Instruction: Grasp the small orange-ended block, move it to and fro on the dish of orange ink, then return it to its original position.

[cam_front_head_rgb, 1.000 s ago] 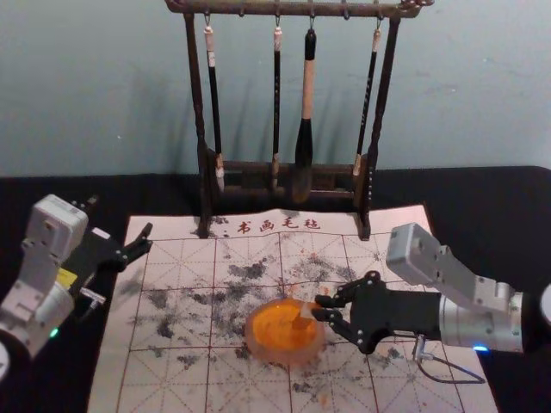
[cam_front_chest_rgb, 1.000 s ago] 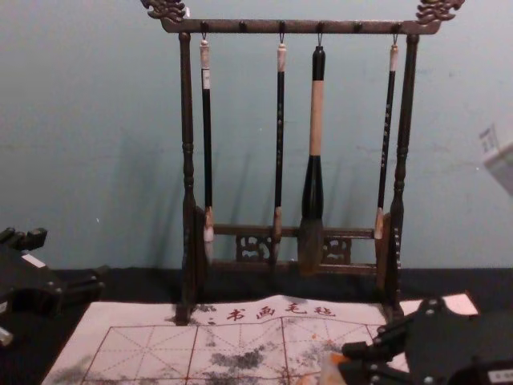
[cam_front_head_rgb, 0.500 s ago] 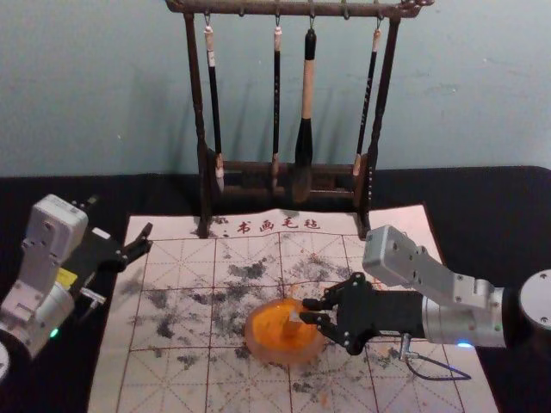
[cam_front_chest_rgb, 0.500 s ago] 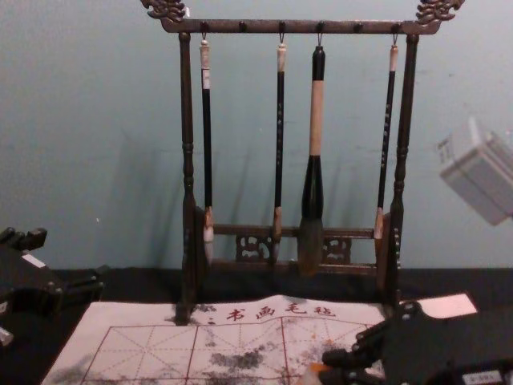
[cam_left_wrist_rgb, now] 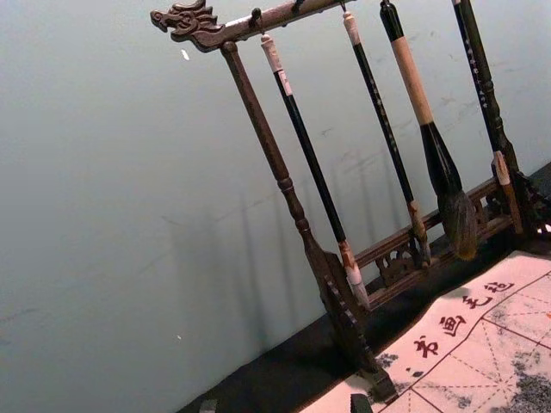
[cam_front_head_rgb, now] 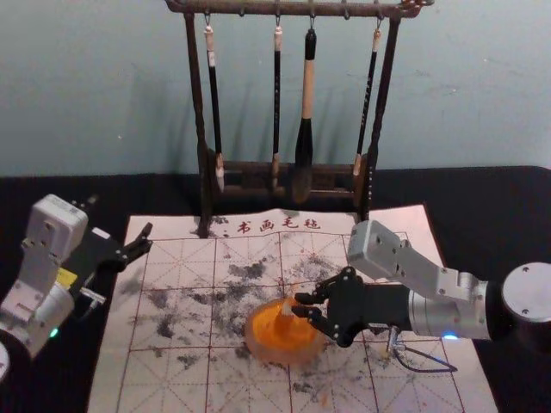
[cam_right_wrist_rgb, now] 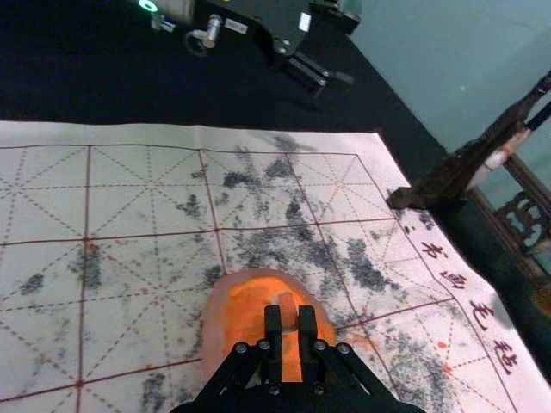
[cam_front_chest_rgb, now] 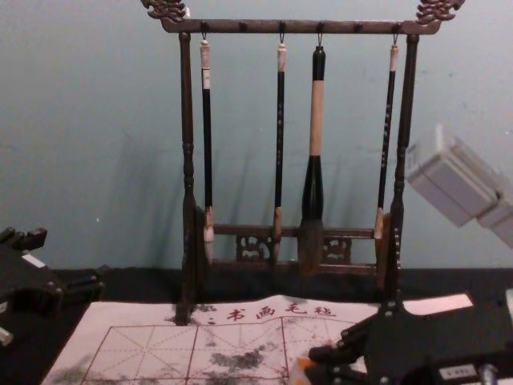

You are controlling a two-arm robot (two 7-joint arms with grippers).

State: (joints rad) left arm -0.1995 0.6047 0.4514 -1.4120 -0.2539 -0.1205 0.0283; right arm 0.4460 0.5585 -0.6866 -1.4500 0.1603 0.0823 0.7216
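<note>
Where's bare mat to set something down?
Free: near left, between dish and mat edge; also between dish and brush stand. Crowded: at the dish, where the right hand grips the block; rightward under that arm; far-left corner, by the left hand.

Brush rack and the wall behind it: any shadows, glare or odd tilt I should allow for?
Head view: soft, faint shadows on the wall behind the hanging brushes; left wrist view: shadow streaks there too, and the brush rack looks slanted, probably camera angle; right wrist view: no strong glare on the orange ink.
</note>
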